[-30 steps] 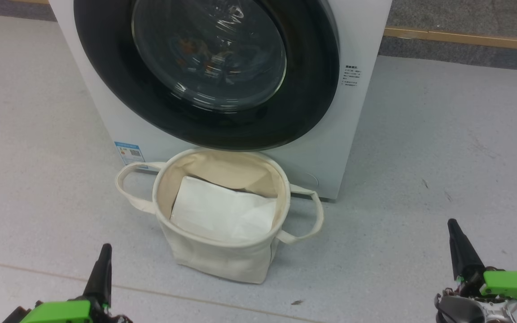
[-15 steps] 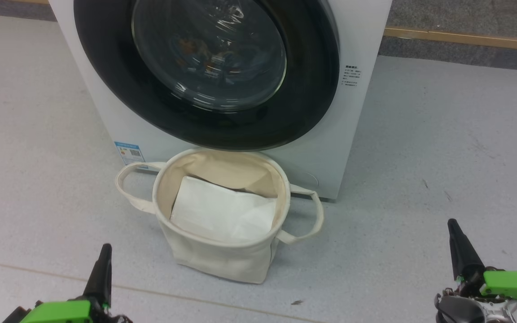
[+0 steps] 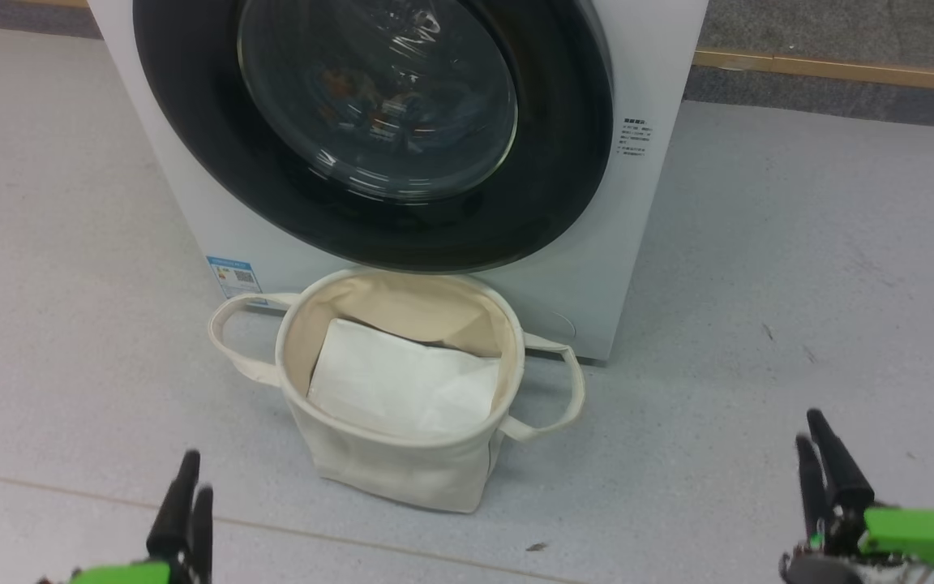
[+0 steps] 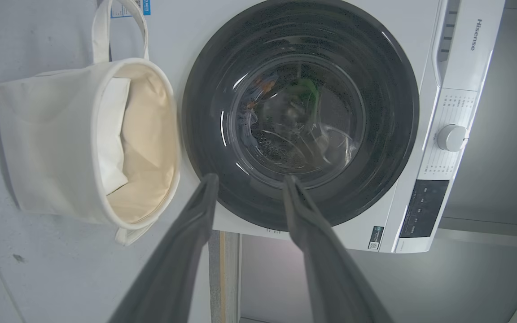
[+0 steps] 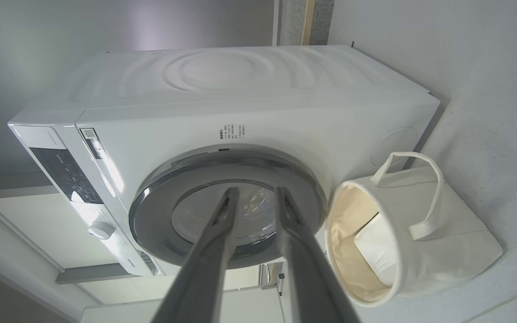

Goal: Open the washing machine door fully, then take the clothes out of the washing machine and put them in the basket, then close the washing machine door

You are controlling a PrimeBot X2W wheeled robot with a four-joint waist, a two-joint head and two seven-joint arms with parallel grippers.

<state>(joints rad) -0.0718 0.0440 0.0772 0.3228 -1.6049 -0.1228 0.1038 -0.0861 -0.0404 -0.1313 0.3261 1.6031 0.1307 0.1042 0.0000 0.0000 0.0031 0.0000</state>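
The washing machine point(image 3: 653, 49) stands ahead with its door point(image 3: 199, 122) shut flat against the front. Through the glass the clothes point(image 3: 370, 109) show dimly as orange and blue patches. The cream basket point(image 3: 402, 466) sits on the floor right below the door, a folded white sheet point(image 3: 402, 389) inside it. My left gripper point(image 3: 195, 474) is low at the left and open, holding nothing. My right gripper point(image 3: 809, 428) is low at the right, also open and empty. In the left wrist view the fingers point(image 4: 186, 242) point at the door point(image 4: 204, 112).
Grey floor point(image 3: 799, 268) surrounds the machine on both sides. A wooden strip point(image 3: 840, 71) runs along the wall base at the far right. The machine's control panel with a dial point(image 4: 451, 137) is above the door.
Both grippers have gone from shut to open, each pair of fingers now showing apart. They also sit slightly lower in the head view. Machine and basket are unmoved.
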